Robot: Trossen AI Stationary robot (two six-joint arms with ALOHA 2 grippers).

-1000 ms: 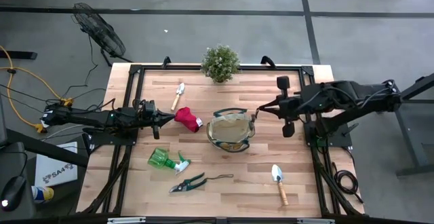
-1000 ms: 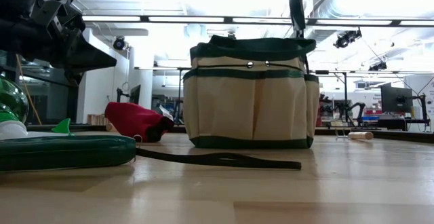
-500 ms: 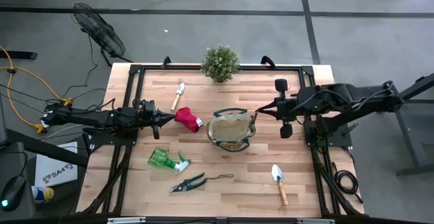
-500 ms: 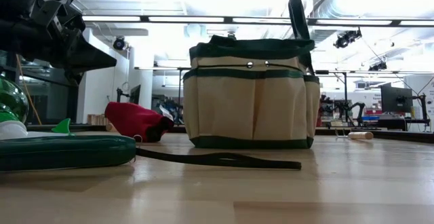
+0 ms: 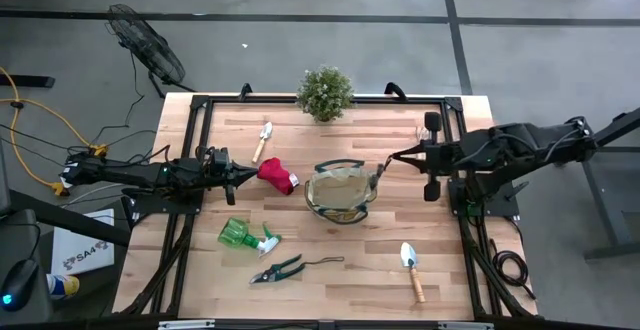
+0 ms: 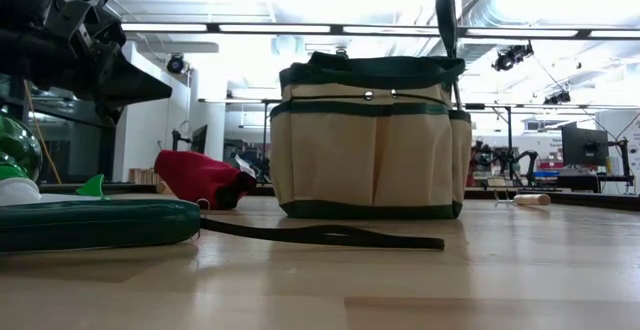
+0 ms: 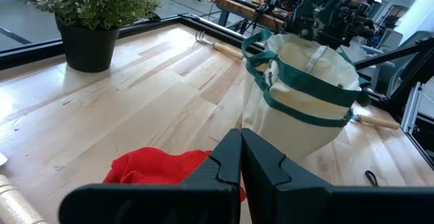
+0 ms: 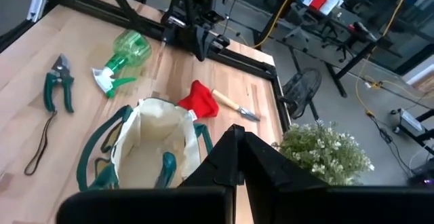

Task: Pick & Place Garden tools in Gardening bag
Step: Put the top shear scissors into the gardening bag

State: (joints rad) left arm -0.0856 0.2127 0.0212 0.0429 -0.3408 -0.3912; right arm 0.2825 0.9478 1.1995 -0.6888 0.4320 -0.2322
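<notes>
No tool is bagged yet. Left gripper [image 5: 236, 173], fingers closed and empty, must open over the red glove [image 5: 277, 176]; gardening bag [image 5: 340, 192] waits.

Robotics lab: framed wooden table [image 5: 340, 270], concrete floor, floor fan [image 5: 145, 40], cables, ceiling strip lights.

Left gripper [image 5: 243, 173] jaws closed; right gripper [image 5: 392, 157] jaws closed.

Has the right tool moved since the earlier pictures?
Yes. In the high view the right tool has drawn back from the bag toward the table's right edge, with its arm. It is shut.
</notes>
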